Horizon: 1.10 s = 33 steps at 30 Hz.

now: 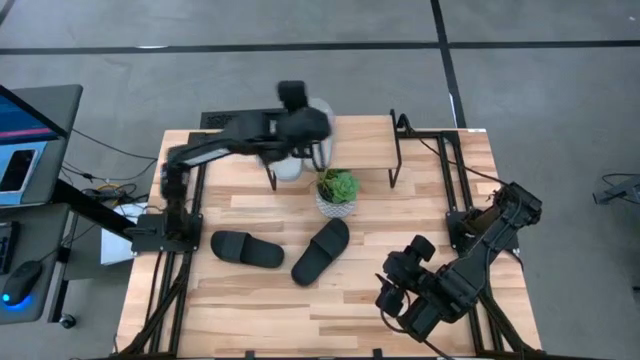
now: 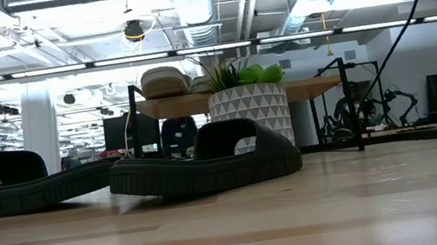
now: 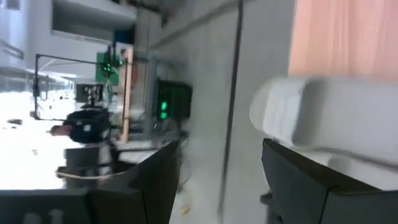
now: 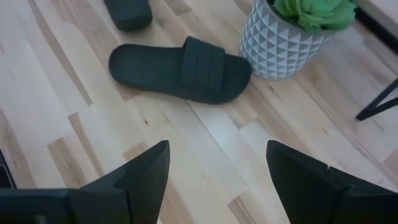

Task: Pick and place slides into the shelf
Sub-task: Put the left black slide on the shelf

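Where the table is seen from above, the left arm is stretched from its base at the table's left edge toward the far side, and the left gripper [image 1: 312, 150] is held over a light grey slide [image 1: 291, 166] at the left end of the shelf [image 1: 430, 133], whose light wood top is carried on thin black legs. Two black slides lie on the bare planks: one black slide [image 1: 246, 249] flat near the left arm's base, the other black slide [image 1: 321, 251] angled just in front of a small potted plant [image 1: 337, 193]. The right arm is folded at the near right corner, with the right gripper [image 1: 398, 288] spread wide and holding nothing. At table height, the two black slides are seen side on, thick-soled with ribbed edges, before the pot, which bears a white and grey triangle pattern; light grey slides [image 2: 165, 82] are seen resting on the shelf top. Past the left wrist, a smooth, rounded light grey slide [image 3: 329, 118] is seen close above one dark finger [image 3: 298, 186]; the fingers stand wide apart, and whether the slide is gripped cannot be told. Past the right wrist, the widely parted fingers [image 4: 146, 171] are held over wood grain, short of a matte black slide with a grooved strap. No readable writing is seen.
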{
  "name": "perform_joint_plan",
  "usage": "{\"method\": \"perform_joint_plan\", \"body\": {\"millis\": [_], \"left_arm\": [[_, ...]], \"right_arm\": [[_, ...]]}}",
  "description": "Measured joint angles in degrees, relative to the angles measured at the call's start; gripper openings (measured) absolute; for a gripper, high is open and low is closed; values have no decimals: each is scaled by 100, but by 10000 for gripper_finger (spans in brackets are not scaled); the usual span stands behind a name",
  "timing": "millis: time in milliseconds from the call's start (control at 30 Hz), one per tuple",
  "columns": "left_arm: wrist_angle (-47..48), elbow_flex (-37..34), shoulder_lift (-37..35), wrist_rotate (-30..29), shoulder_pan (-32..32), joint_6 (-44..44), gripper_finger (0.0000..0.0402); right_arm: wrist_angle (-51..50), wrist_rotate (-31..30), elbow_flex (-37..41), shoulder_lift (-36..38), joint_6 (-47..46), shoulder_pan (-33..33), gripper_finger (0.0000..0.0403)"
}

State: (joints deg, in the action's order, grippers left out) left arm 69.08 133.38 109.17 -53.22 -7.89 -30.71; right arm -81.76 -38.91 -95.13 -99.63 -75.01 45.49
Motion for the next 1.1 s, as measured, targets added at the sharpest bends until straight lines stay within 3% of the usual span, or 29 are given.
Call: {"method": "perform_joint_plan", "body": {"millis": [467,867,1000,1100], "left_arm": [[542,4,-2111,358,1967,2039,213],[1990,-25,-2475,1521,3476,4965,212],[2082,-393,-2479,2103,3803,5561,212],[2086,-769,-2468,2222,4098,5931,212]], "right_arm": [[-1,-481,0,0,0,-27,260],[41,-490,0,0,-1,-30,260],[90,-488,0,0,-1,-30,260],[177,-488,0,0,-4,-30,260]]}}
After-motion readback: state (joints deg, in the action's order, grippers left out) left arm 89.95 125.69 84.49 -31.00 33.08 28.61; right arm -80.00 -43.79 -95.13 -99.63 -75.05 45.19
